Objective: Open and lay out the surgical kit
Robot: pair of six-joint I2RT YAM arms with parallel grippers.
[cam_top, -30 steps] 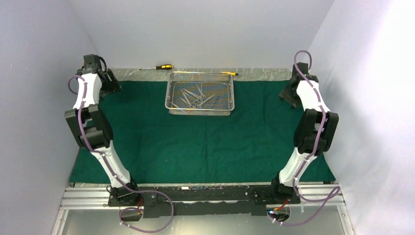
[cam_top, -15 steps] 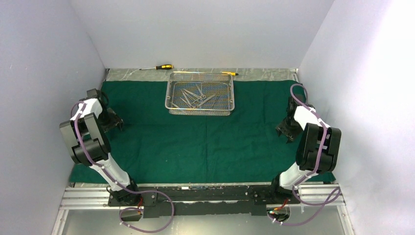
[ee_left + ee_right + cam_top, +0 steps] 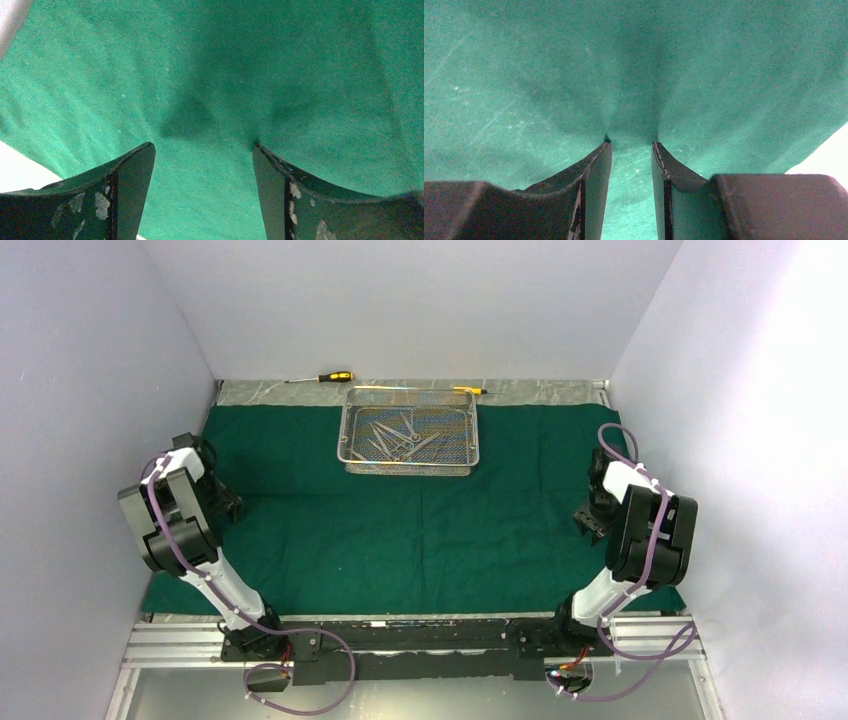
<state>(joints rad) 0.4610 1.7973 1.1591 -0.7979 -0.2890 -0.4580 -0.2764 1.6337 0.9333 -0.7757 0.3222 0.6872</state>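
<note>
Screwdriver behind tray, off cloth, nr wall.

The cloth lies on the counter. The tray sits on its far middle, tools inside. A screwdriver lies behind the tray. The left claw and right claw rest near the cloth's sides.

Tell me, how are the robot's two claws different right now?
The left gripper has its fingers spread wide; the right gripper has them much closer together. The left one sits by the left edge of the green cloth, the right one by its right edge. Both point down with fingertips on the cloth.
</note>
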